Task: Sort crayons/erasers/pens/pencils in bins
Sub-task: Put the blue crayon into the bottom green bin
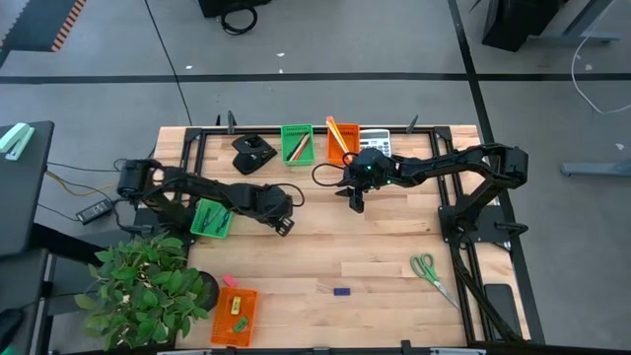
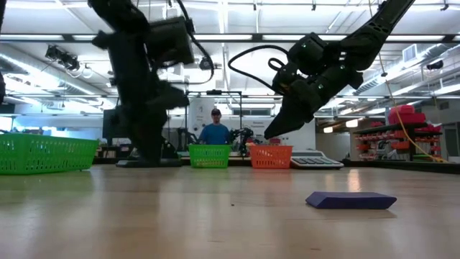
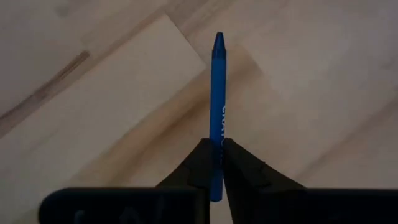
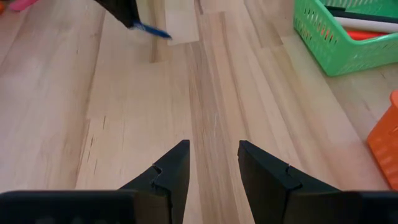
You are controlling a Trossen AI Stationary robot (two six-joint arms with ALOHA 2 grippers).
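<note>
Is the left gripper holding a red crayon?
No, the left gripper is clamped on a slim blue wax crayon above the wooden table.

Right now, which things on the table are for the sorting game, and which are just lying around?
For sorting: blue crayon pinched in the left tool; green bins; orange bins; blue eraser; pink eraser.

Just lying about: scissors; calculator; plant.

We see two matte black jointed arms [image 1: 449,166] with looped black cables, wedge-shaped dark fingers [image 4: 169,174], possibly a green indicator light.
</note>
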